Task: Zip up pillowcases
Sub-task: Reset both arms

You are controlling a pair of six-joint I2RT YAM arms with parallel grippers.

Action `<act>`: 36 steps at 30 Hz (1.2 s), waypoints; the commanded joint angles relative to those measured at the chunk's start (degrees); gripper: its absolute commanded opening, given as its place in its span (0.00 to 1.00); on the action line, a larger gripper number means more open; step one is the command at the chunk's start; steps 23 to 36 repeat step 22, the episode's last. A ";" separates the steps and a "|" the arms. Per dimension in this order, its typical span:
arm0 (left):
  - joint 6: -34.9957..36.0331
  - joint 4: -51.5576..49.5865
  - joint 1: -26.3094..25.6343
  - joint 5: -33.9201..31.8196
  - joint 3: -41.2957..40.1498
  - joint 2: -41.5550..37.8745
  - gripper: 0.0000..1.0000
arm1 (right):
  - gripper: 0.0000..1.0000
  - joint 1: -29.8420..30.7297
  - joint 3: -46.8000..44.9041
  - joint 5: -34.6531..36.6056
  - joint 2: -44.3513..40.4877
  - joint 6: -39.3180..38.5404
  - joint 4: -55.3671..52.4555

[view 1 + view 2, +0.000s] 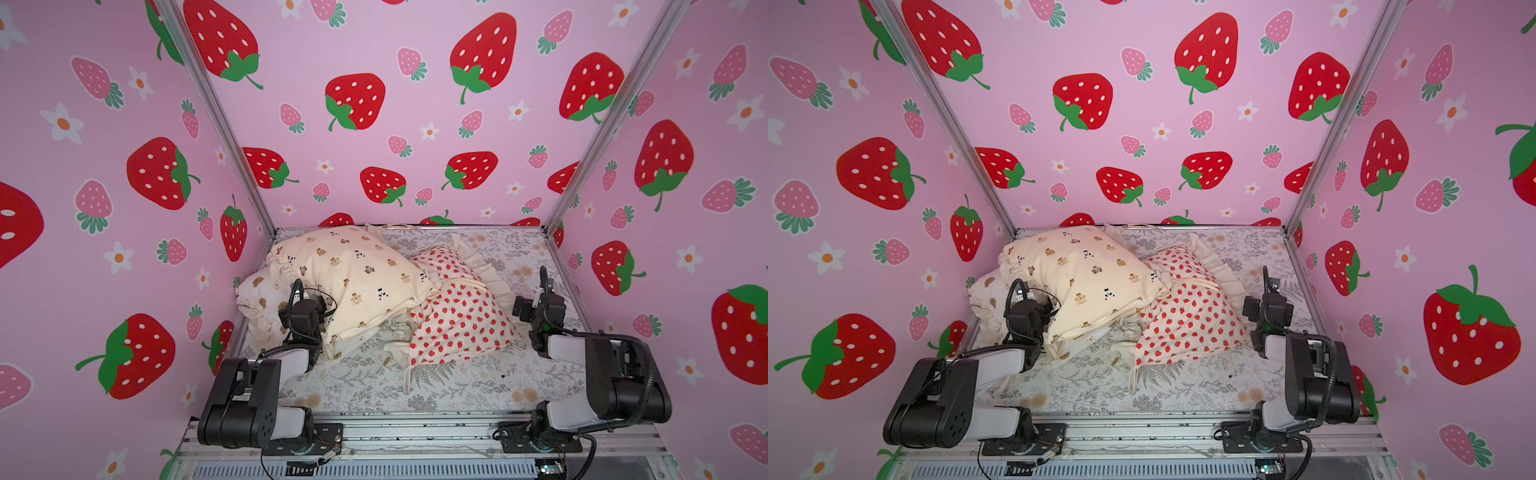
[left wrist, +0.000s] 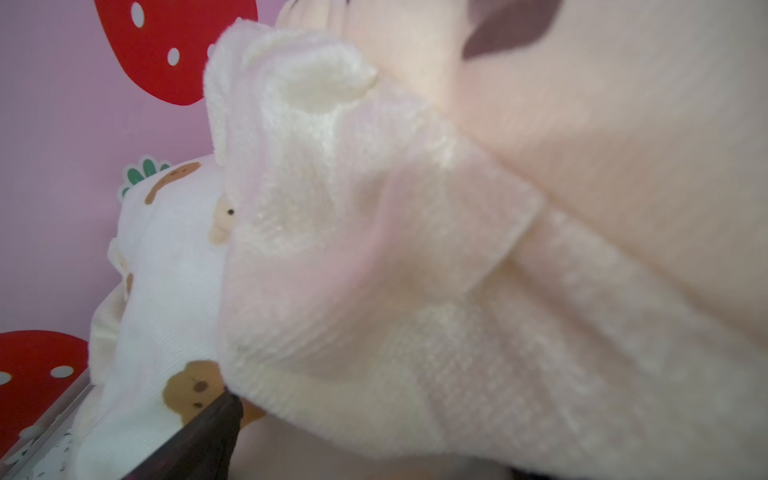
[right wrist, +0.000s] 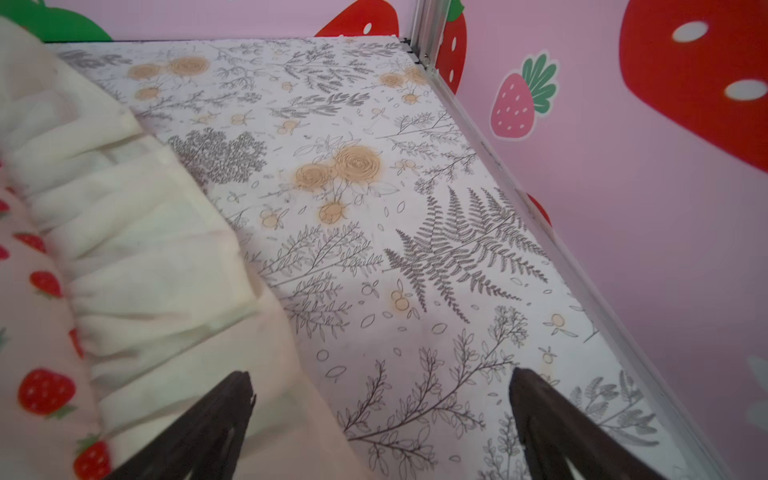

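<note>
Three pillowcases lie heaped on the sheet in both top views. The bears-and-pandas one (image 1: 357, 282) (image 1: 1088, 278) rests partly on the bear-face one (image 1: 257, 291) (image 1: 982, 291) at the left. The ruffled strawberry-print one (image 1: 457, 320) (image 1: 1187, 320) sits to the right. My left wrist (image 1: 303, 316) is pushed under the bears-and-pandas pillow's edge. The left wrist view shows one dark finger (image 2: 203, 432), and cream ruffle (image 2: 353, 249) hides the other. My right gripper (image 3: 382, 386) stands open over bare sheet, one finger (image 3: 224, 415) beside the strawberry pillow's ruffle (image 3: 137, 249). I see no zipper.
A grey fern-and-flower sheet (image 1: 415, 386) (image 3: 415, 208) covers the floor. Pink strawberry walls enclose it on three sides, with aluminium posts (image 1: 582, 166) in the corners and a metal rail (image 3: 540, 241) along the right edge. Thin fabric ties (image 1: 503, 357) trail from the strawberry pillow.
</note>
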 commanded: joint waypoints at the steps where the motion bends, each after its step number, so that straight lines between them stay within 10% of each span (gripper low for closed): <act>1: 3.15 9.96 -0.27 7.20 -0.81 3.81 0.99 | 0.99 0.76 4.12 -3.34 0.96 -3.96 2.09; 36: 0.14 1.79 -0.11 1.02 5.42 7.88 0.99 | 1.00 2.10 4.20 -2.43 1.86 -5.74 3.51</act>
